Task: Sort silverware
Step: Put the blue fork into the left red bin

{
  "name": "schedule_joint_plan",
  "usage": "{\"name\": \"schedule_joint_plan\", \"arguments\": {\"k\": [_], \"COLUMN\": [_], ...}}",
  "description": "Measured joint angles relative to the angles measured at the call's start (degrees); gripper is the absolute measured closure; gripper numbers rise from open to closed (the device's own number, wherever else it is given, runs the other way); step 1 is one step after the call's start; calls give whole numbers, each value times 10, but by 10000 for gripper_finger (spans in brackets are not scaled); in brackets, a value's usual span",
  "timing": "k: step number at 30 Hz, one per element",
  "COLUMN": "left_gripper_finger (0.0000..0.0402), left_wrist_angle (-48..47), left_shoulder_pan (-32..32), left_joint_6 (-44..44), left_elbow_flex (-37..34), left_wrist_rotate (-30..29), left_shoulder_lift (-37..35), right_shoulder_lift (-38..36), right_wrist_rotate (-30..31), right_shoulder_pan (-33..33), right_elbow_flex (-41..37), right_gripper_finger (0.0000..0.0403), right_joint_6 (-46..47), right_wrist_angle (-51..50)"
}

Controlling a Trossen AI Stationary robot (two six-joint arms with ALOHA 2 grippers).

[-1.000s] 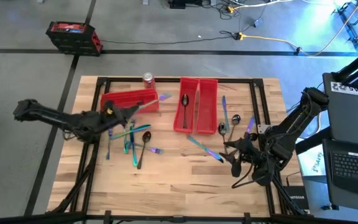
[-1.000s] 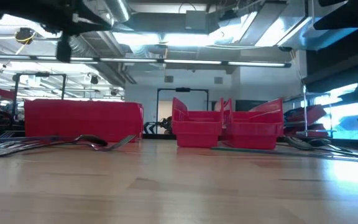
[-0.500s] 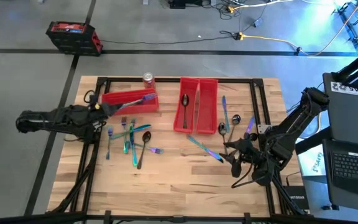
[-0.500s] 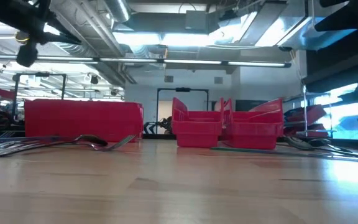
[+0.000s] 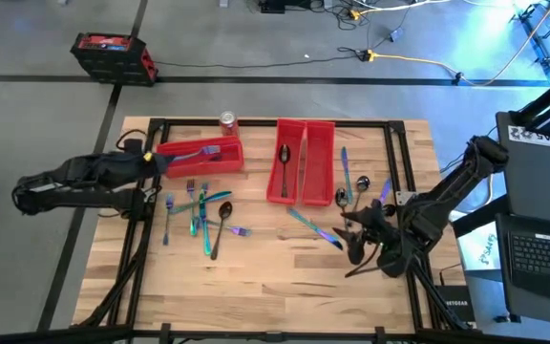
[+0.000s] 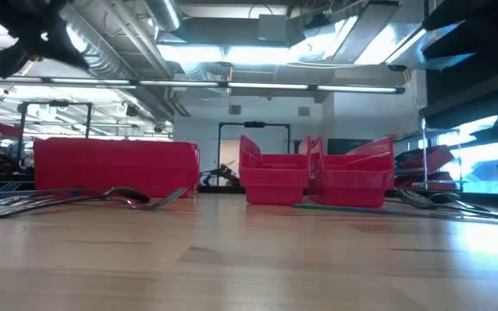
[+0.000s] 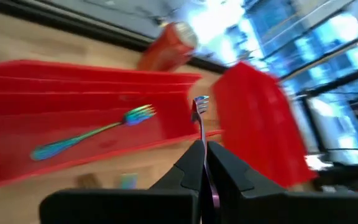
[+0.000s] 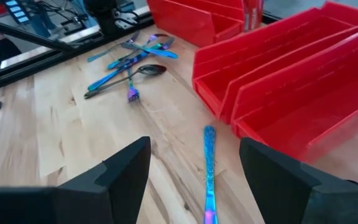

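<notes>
**Left arm by the fork bin, right arm over a lone knife**

The right gripper hovers with jaws apart above a slender iridescent blue knife. The left wrist view shows the left gripper, jaws together, clamped on a thin iridescent fork. Beyond, another teal fork lies inside the long red plastic bin; loose silverware lies scattered just beside it.
</notes>
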Motion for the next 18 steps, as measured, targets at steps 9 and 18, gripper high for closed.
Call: {"name": "schedule_joint_plan", "arguments": {"k": [9, 18], "left_gripper_finger": [401, 401], "left_wrist_angle": [72, 152], "left_shoulder_pan": [110, 268], "left_joint_6": [51, 112], "left_elbow_flex": [0, 0], "left_wrist_rotate": [75, 240], "left_shoulder_lift": [83, 179], "right_shoulder_lift": [0, 0], "right_wrist_rotate": [-9, -9], "right_shoulder_pan": [-3, -3], "right_elbow_flex": [0, 0], "right_gripper_finger": [171, 171], "right_joint_6": [-18, -18], "right_wrist_angle": [-2, -16]}}
